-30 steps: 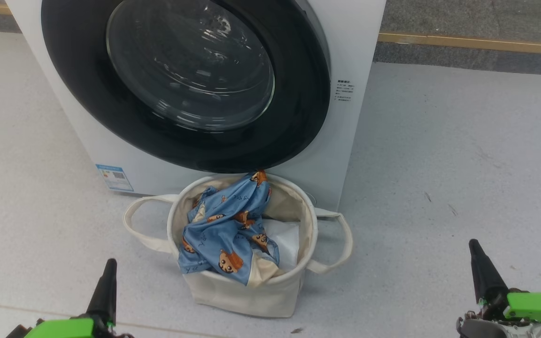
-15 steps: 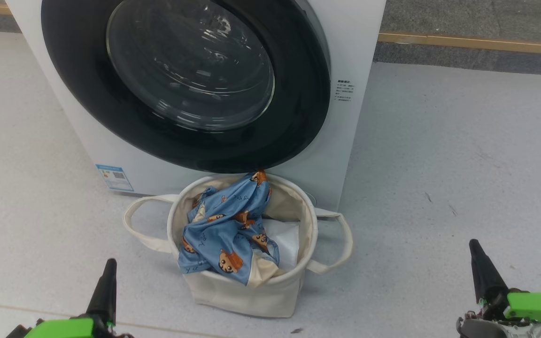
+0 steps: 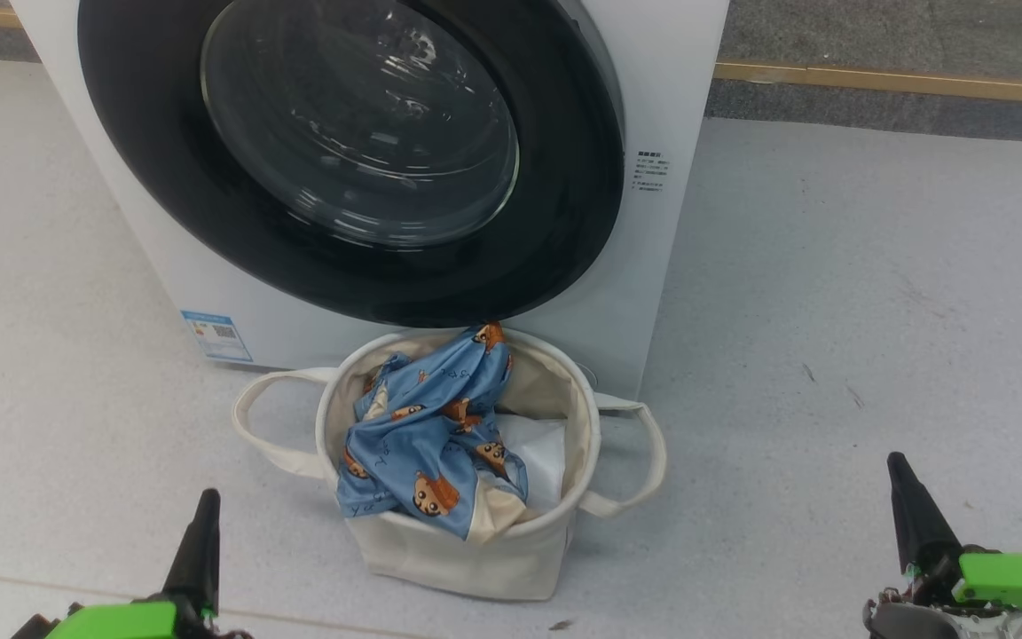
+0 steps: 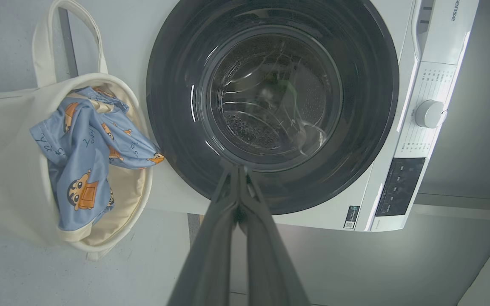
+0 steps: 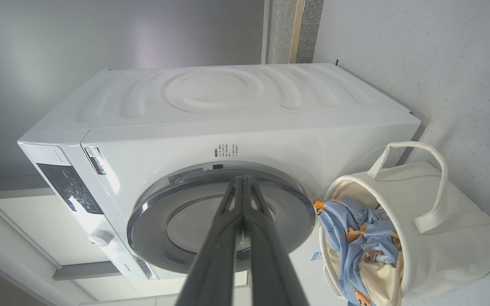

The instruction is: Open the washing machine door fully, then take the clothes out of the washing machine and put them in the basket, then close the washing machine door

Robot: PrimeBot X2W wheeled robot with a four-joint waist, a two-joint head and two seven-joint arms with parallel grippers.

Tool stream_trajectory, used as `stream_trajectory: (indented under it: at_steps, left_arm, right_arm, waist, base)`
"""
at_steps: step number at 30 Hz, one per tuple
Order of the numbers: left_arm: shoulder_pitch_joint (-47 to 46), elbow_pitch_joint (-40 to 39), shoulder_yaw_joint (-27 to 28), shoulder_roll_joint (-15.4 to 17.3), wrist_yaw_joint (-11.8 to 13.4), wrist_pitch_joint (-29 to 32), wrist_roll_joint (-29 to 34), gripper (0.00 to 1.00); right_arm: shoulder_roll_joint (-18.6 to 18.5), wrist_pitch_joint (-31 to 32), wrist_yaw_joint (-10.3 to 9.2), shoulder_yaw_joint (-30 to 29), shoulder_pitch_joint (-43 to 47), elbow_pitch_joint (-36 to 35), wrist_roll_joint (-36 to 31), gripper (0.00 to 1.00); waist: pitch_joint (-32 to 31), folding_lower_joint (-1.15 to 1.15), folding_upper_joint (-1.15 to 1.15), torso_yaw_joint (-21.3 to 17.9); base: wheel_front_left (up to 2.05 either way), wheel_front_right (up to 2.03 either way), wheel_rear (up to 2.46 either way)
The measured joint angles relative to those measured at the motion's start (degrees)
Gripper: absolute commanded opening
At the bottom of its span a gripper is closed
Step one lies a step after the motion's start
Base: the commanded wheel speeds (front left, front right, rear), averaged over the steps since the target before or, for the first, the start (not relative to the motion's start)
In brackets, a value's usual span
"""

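The clothes are heaped in the basket and are judged soft, light and limp, best pinched at a raised fold. The door is seen shut; the left gripper and right gripper are closed, empty

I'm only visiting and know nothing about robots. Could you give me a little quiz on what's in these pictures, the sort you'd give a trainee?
1. True or false: the washing machine door stands wide open.
2. Where do the clothes lie? A: inside the drum. B: in the basket. C: spread on the floor.
3. What do the left gripper and the right gripper hold?

Key:
1. False. It sits closed against the washing machine.
2. B.
3. Nothing. Each has its two fingers pressed together, empty.
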Motion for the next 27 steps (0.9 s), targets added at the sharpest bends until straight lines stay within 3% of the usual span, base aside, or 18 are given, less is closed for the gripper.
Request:
stream_trajectory:
  at_steps: [27]
  left_arm:
    - [0.0, 0.0, 0.1, -0.2, 0.0, 0.0, 0.1, 0.0]
  right_arm:
    - [0.0, 0.2, 0.0, -0.1, 0.0, 0.0, 0.0, 0.0]
  waist:
    - [0.0, 0.0, 0.0, 0.0]
  base:
    - [0.0, 0.0, 0.0]
